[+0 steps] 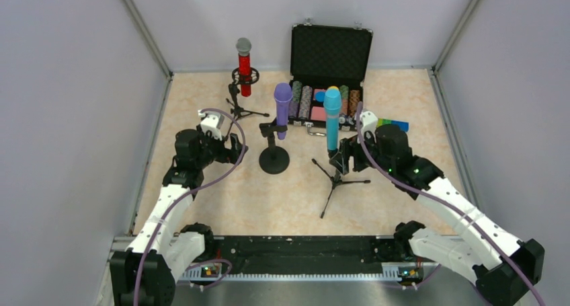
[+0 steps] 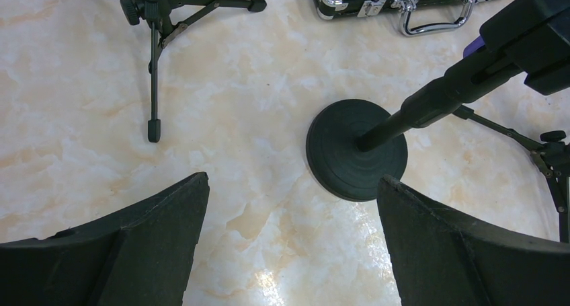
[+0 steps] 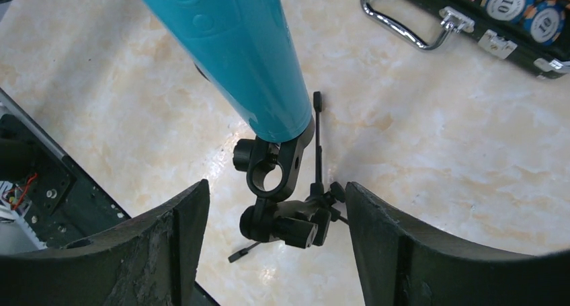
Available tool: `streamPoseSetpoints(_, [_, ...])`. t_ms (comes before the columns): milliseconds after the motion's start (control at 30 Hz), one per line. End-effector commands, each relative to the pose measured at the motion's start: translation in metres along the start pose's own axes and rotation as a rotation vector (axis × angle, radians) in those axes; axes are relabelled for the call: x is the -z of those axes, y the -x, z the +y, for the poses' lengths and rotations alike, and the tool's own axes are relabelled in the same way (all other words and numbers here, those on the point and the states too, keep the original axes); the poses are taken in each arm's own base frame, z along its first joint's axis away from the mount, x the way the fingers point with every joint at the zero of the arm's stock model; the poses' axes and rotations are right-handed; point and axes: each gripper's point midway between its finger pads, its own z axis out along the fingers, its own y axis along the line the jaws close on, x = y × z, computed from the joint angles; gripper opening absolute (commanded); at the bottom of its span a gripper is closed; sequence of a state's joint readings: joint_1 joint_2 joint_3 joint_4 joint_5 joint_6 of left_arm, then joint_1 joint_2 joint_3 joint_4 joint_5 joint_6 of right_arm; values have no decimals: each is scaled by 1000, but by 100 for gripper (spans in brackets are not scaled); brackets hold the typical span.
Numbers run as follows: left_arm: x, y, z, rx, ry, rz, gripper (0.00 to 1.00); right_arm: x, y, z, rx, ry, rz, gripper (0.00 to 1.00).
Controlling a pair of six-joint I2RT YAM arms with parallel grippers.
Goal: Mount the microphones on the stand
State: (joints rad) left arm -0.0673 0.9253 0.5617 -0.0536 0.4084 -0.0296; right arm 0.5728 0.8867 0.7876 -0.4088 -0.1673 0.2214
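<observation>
Three microphones stand upright in stands. The glittery red one (image 1: 243,67) sits in a tripod stand (image 1: 236,103) at the back left. The purple one (image 1: 283,109) is on a round-base stand (image 1: 274,159). The turquoise one (image 1: 332,118) is on a tripod stand (image 1: 339,178). My left gripper (image 1: 232,150) hangs open left of the round base (image 2: 356,151), and in its wrist view the left gripper (image 2: 292,178) has only table between its fingers. My right gripper (image 3: 275,185) is open around the black clamp (image 3: 272,171) under the turquoise microphone (image 3: 228,44), with gaps on both sides.
An open black case (image 1: 329,64) of poker chips stands at the back, its handle (image 3: 403,23) facing the stands. Coloured blocks (image 1: 393,124) lie to its right. The back tripod's legs (image 2: 154,50) spread ahead of the left gripper. Grey walls enclose the table.
</observation>
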Motion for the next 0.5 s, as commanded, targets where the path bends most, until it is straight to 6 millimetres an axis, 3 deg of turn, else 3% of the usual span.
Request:
streamPoseSetpoints(0, [0,10,-6,-34,-29,-36,99,-8,4,5,-8,37,14,68])
streamPoseSetpoints(200, [1,10,-6,-40,-31,-35,99,-14,7,4,5,34,5,59])
streamPoseSetpoints(333, [0,9,-5,-38,-31,-31,99,-16,9,6,12,47,-10,40])
streamPoseSetpoints(467, [1,11,-6,-40,-32,-36,99,-16,10,8,15,61,-12,15])
